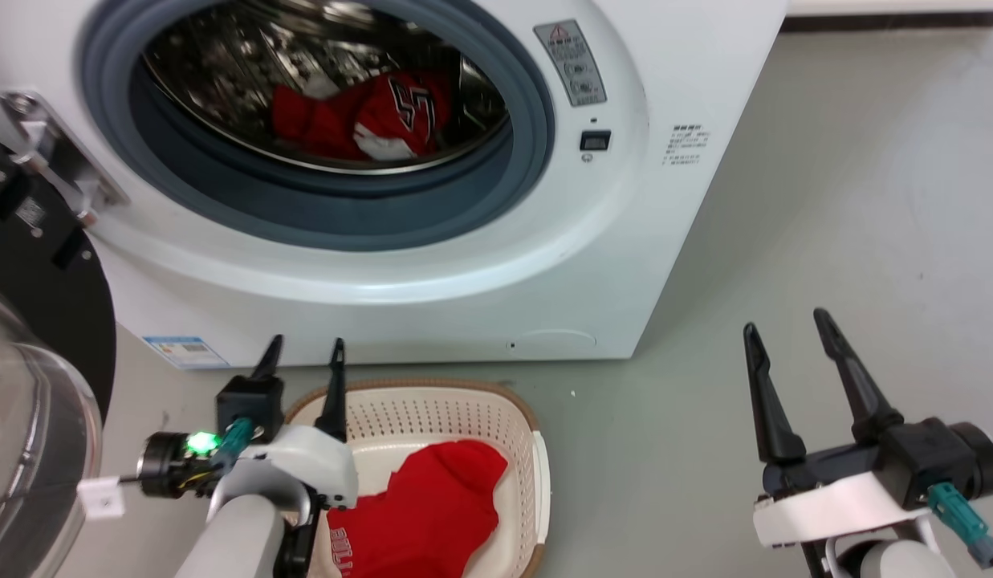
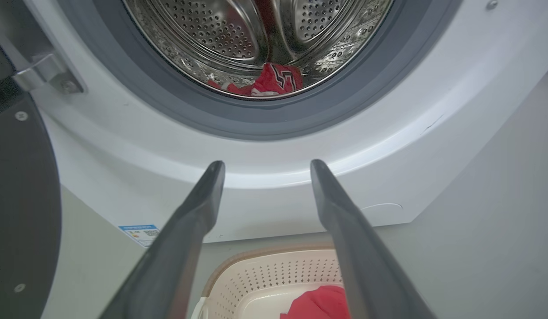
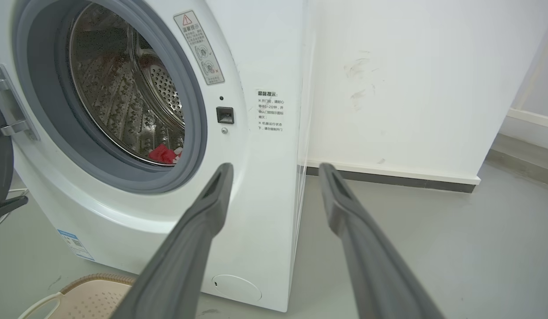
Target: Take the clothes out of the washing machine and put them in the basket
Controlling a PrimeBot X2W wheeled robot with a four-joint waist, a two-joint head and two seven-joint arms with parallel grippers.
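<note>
Red in two places right now. One jersey (image 1: 360,116) lies crumpled at the bottom of the steel drum (image 1: 223,72) inside the washing machine (image 1: 544,265), its number patch facing out. The second jersey (image 1: 432,506) sits in the basket (image 1: 432,413) with white lettering showing. That basket is on the grey floor (image 1: 825,201), just in front of the machine and right below the porthole. The door (image 1: 54,321) hangs open at the left, black frame and glass bowl both in view.

Left gripper (image 1: 307,342): fingers spread, nothing between them, hovering over the basket's far-left rim. Its tips aim at the white front under the grey porthole ring (image 1: 532,120). From the left wrist, those fingers frame the lower curve of the front panel, with red in the drum above and a corner of red in the basket below.

Right gripper (image 1: 786,321) is out over the floor, right of the machine and well apart from the basket, fingers wide apart too and empty. From its wrist, a small patch of red peeks over the drum lip.
</note>
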